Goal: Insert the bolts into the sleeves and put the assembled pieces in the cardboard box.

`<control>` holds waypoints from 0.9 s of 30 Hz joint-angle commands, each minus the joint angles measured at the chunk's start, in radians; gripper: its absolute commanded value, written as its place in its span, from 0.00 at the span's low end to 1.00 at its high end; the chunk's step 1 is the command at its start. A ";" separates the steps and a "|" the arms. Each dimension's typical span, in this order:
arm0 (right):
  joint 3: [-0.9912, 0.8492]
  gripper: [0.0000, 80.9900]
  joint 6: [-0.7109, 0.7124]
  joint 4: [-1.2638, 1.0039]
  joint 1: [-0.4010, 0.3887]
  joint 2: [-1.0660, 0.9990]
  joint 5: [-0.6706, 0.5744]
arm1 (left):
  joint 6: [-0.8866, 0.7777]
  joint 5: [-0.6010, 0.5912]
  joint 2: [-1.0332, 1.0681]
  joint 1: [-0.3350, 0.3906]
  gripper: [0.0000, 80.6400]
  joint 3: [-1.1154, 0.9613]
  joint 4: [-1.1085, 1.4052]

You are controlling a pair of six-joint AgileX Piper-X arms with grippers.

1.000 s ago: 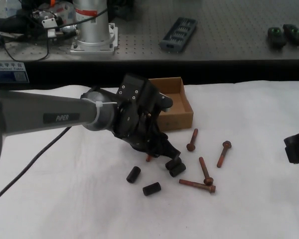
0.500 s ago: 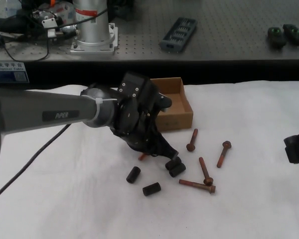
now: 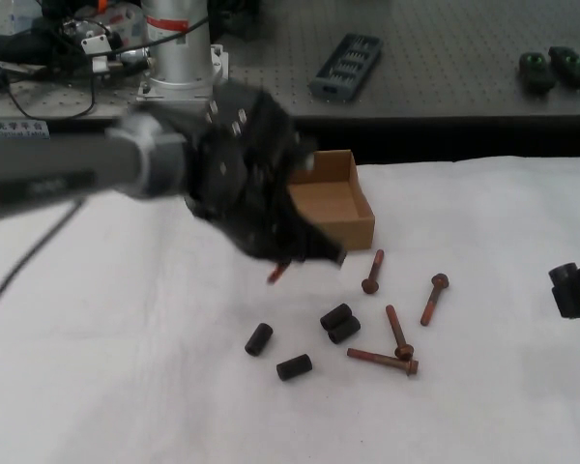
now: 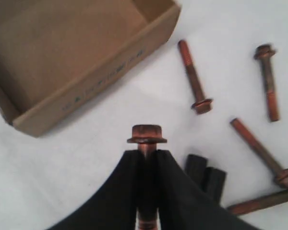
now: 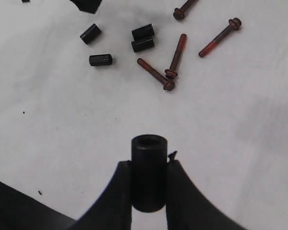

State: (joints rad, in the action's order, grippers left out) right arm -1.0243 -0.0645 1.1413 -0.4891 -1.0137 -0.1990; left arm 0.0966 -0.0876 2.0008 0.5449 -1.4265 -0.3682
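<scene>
My left gripper (image 4: 147, 154) is shut on a rusty bolt (image 4: 146, 138), whose head sticks out past the fingertips. In the high view this gripper (image 3: 292, 253) hangs above the cloth just in front of the cardboard box (image 3: 356, 230), and the bolt (image 3: 277, 274) pokes out below it. My right gripper (image 5: 149, 165) is shut on a black sleeve (image 5: 149, 182) with its bore facing outward, and it hangs above the cloth at the right edge of the high view. Several loose bolts (image 3: 397, 332) and sleeves (image 3: 339, 323) lie on the white cloth.
A box wall (image 4: 91, 93) stands close beside the held bolt. Two sleeves (image 4: 205, 172) lie side by side near the left gripper. Behind the cloth a perforated bench carries a metal post (image 3: 179, 48), a black rack (image 3: 346, 63) and cables.
The left arm has risen off the cloth and shifted toward the box, carrying the bolt away from the sleeves. The right gripper has barely moved.
</scene>
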 commanded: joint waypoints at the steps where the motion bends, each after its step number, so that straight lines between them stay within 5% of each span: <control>1: -0.004 0.04 0.022 -0.013 0.000 0.001 -0.069 | -0.186 -0.135 -0.160 -0.004 0.01 -0.004 0.001; 19: 0.067 0.04 -0.058 -0.424 -0.006 -0.139 -0.573 | -0.501 -0.396 -0.641 -0.074 0.01 0.387 0.407; 27: 0.067 0.04 -0.172 -0.715 -0.137 -0.203 -0.652 | -0.620 -0.543 -0.797 -0.077 0.01 0.540 0.660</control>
State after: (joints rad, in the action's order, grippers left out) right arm -0.9537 -0.2199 0.4820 -0.6101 -1.2094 -0.8257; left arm -0.4877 -0.5998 1.2231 0.4681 -0.8889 0.2425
